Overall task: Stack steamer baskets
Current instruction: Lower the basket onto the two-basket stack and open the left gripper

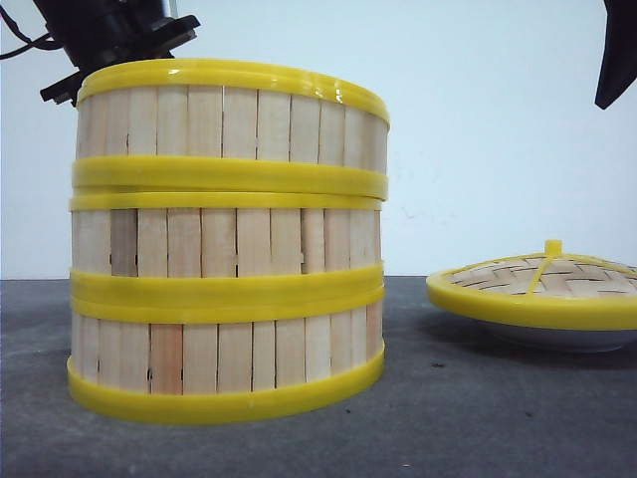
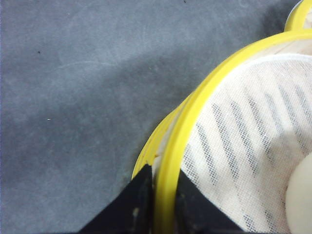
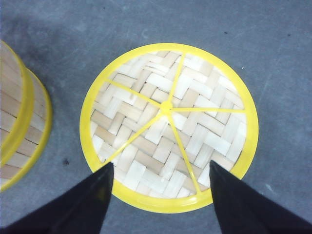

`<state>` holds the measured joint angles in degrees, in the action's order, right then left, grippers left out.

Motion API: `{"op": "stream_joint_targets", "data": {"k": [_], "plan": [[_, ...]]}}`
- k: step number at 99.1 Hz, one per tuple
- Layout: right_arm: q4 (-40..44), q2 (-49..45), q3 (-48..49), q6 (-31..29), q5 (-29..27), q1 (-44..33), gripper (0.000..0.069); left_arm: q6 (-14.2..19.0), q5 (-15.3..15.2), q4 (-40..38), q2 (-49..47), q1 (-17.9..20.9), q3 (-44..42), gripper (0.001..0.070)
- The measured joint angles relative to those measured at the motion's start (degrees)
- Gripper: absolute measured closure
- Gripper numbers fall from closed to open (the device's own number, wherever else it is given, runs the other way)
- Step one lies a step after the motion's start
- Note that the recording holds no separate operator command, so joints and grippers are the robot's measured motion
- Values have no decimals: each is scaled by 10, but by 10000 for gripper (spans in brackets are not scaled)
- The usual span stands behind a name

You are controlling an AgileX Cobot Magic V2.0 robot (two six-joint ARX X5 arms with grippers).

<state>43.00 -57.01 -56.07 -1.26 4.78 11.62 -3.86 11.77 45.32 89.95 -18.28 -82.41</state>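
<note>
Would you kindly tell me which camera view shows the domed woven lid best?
The right wrist view: the whole lid appears from above, weave and spokes clear. The front view shows it side-on, cropped. The left wrist view shows at most a corner sliver.

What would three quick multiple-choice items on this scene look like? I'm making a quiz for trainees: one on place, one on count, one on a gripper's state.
1. Where is the lid?
A. on the stack
B. on the table, right of the stack
C. in the left gripper

2. How many baskets are in the stack?
A. two
B. three
C. four

3. The right gripper is
A. open above the lid
B. shut on the lid
C. shut on a basket

Answers:
1 B, the front view shows it beside the stack.
2 B, three slatted tiers show.
3 A, its fingers are spread with the lid below.
</note>
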Motion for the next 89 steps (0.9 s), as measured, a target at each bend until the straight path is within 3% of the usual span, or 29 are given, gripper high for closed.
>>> {"op": "stream_joint_targets", "data": {"k": [61, 89], "plan": [[-1, 0, 0, 0, 0, 0, 308, -11, 0, 9, -3, 5, 0, 681], [-1, 0, 0, 0, 0, 0, 308, -13, -17, 21, -4, 5, 0, 682]]}}
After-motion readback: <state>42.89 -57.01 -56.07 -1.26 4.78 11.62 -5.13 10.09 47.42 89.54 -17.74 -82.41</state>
